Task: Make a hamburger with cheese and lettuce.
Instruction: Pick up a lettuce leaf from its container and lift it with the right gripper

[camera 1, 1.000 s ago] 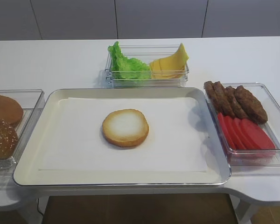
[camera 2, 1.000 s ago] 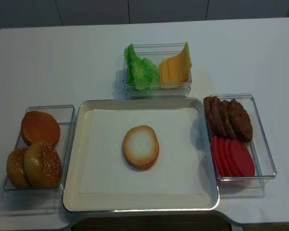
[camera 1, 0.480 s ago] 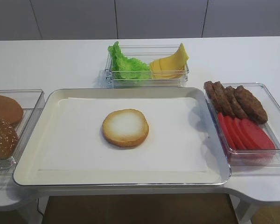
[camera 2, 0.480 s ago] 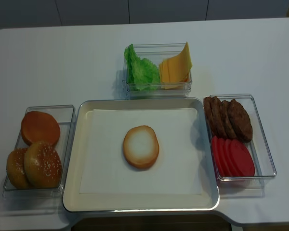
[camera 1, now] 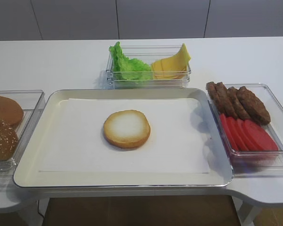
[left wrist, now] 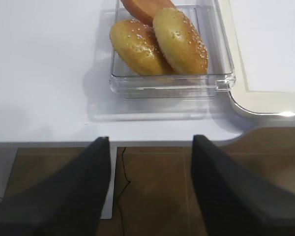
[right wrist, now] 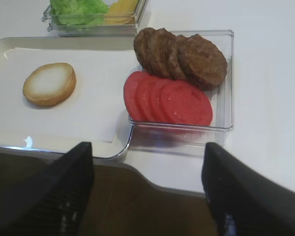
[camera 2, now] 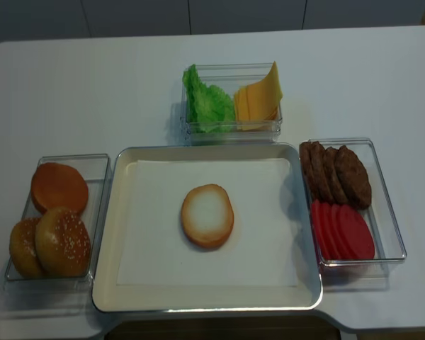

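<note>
The hamburger bun half [camera 1: 126,128] lies cut face up in the middle of the paper-lined tray [camera 1: 122,183]. It also shows in the other high view [camera 2: 207,216] and the right wrist view [right wrist: 49,83]. The cheese slices [camera 1: 170,66] stand fanned in the right half of the back clear bin. Beside them is a bunched heap of green leaves [camera 1: 127,66]; no single flat lettuce leaf shows apart from it. My left gripper [left wrist: 150,196] is open and empty, past the table's front edge in front of the bun bin. My right gripper [right wrist: 147,196] is open and empty, past the front edge near the tomato bin.
A clear bin at the left [camera 2: 99,212] holds sesame-topped buns [camera 2: 60,241] and a plain brown bun. A clear bin at the right [camera 2: 389,212] holds brown patties [camera 2: 336,173] and red tomato slices [camera 2: 343,230]. Only a bit of my right arm shows in the high views.
</note>
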Available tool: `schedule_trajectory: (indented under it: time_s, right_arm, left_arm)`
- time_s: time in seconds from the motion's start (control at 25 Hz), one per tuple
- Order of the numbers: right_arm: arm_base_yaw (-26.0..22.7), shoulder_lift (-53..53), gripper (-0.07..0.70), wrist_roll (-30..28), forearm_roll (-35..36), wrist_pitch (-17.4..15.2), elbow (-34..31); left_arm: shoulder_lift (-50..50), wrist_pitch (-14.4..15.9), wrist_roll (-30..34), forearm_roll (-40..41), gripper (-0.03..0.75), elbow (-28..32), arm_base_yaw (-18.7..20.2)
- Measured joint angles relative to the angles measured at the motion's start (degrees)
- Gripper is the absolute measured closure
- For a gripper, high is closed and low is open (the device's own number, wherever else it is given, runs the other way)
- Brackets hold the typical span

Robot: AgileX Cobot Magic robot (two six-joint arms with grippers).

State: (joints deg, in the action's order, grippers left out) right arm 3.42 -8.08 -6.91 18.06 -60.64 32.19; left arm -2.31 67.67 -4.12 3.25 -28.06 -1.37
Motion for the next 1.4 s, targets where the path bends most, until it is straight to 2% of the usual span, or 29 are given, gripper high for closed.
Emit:
schedule_trajectory:
  time_s: [0.12,0.28,0.48,0.68,0.8,0.92,1.0,1.12,1.24,1.4]
  right_arm:
    - [0.0,-6.2,0.119,-0.9,0.7,2.0,3.0]
    - [0.0,-14.5,0.129,-2.4,4.0,3.7,8.1]
    - [0.0,-25.2,0.132,-2.9,8.4,4.6,15.2]
    - [0.0,-34.2,0.132,-6.3,14.2,5.0,20.2]
    - [0.0,-38.8,0.132,-12.4,20.1,5.4,20.5]
    - [0.0,-43.3,0.132,-20.8,29.7,5.5,21.1]
    - [0.0,-46.7,0.132,-22.7,32.6,5.1,23.0]
    - [0.2,-52.4,0.132,-22.7,32.8,4.1,27.6]
    - [2.4,-58.1,0.132,-20.1,28.9,4.0,33.5]
    - [8.9,-65.1,0.132,-11.2,18.2,3.6,42.2]
  left_arm:
    - [0.0,0.0,0.0,0.0,0.324,0.0,0.0]
    - [0.0,0.0,0.0,0.0,0.324,0.0,0.0]
    - [0.0,0.0,0.0,0.0,0.324,0.0,0.0]
    - [0.0,0.0,0.0,0.0,0.324,0.0,0.0]
    - [0.0,0.0,0.0,0.0,0.324,0.0,0.0]
    - [0.0,0.0,0.0,0.0,0.324,0.0,0.0]
    - [0.0,0.0,0.0,0.0,0.324,0.0,0.0]
    - [0.0,0.0,0.0,0.0,0.324,0.0,0.0]
    - [0.0,0.0,0.0,0.0,0.324,0.0,0.0]
    - [0.0,0.0,0.0,0.0,0.324,0.0,0.0]
